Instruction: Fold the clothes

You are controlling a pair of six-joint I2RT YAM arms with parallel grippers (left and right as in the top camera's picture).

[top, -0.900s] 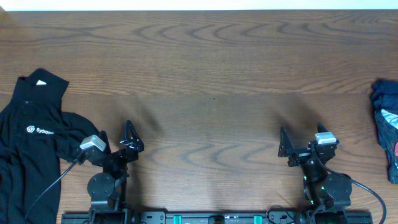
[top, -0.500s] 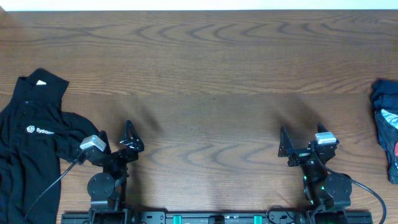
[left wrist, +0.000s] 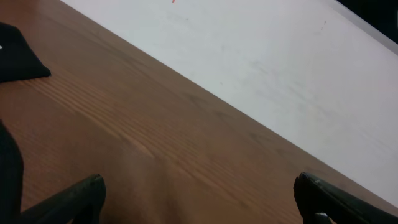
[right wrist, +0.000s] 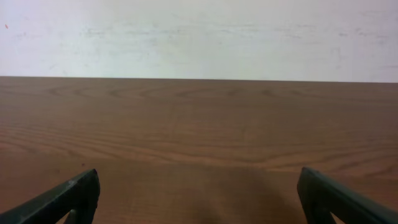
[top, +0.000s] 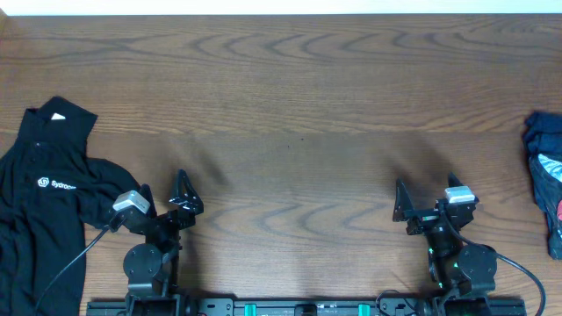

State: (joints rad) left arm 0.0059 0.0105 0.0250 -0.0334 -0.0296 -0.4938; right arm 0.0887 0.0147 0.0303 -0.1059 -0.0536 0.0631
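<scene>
At the left edge of the wooden surface (top: 290, 96) lies the black long-sleeved top (top: 39, 211), rumpled, its collar toward the far side and its white logo showing. Near the front edge, the left hand (top: 164, 193) and right hand (top: 425, 200) are both spread wide and empty. A dark blue bundle (top: 546, 171) lies at the right edge.

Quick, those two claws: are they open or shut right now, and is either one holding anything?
Left claw: open, holding nothing.
Right claw: open, holding nothing.
</scene>
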